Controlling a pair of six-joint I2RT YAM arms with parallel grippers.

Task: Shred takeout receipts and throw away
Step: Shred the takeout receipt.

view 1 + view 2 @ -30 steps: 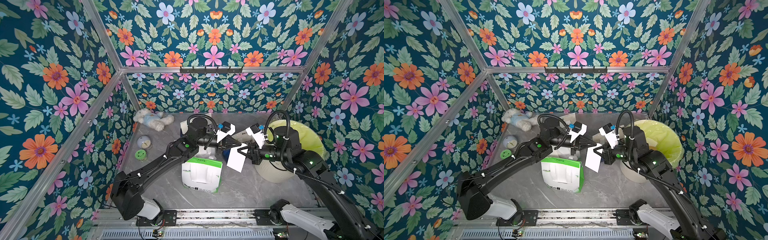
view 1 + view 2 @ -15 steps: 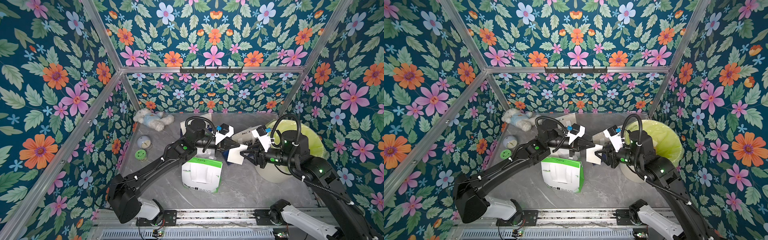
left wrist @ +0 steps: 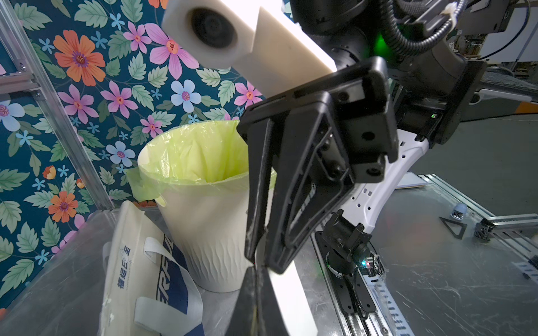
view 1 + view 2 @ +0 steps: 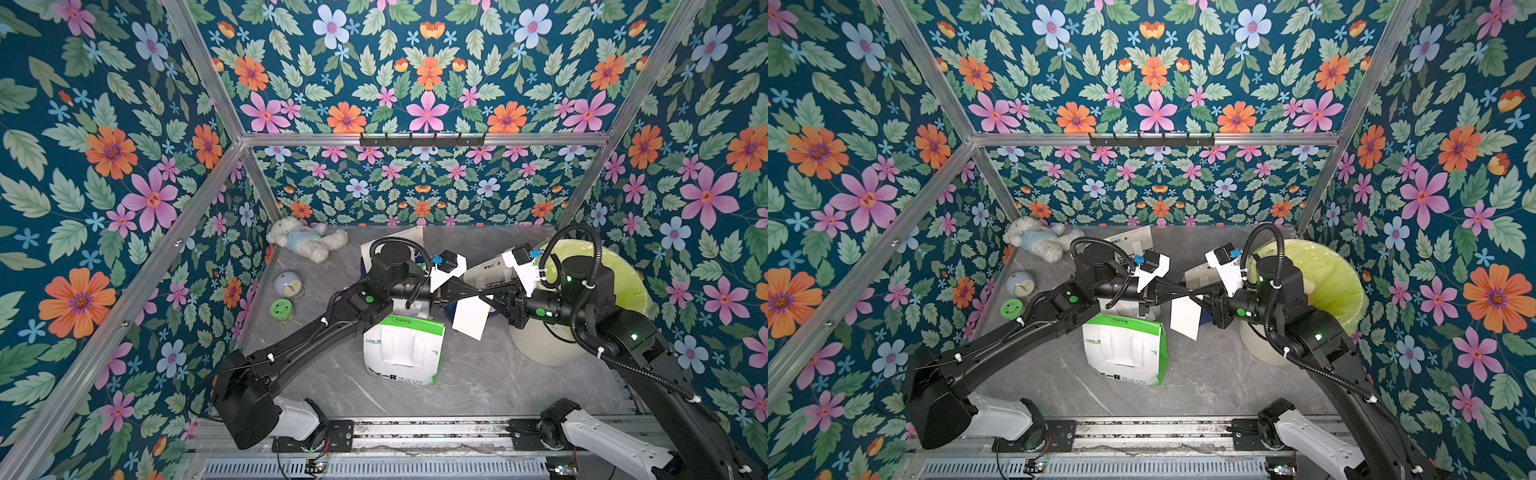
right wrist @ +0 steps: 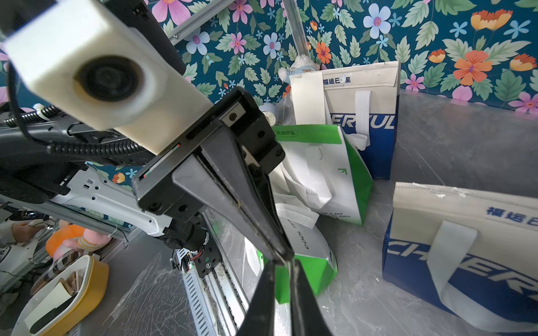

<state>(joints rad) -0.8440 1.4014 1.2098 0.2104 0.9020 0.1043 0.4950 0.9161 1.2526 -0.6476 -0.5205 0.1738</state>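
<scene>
Robot lab booth: floral backdrop panels [image 4: 424,83], aluminium frame [image 4: 291,139], base rail [image 4: 415,430].

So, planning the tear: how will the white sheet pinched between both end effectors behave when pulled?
Probably floppy: the receipt hangs limp below the left end effector and right end effector. Likely very light: a top-edge pinch carries it. Looks thin, so it should tear readily.

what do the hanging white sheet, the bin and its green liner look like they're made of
The receipt: likely thin matte paper, hanging flat with crisp edges. The trash bin: probably moulded plastic, off-white, matte, with wavy ribbed relief. The liner: thin plastic film, translucent yellow-green, glossy and crinkled over the rim.
</scene>
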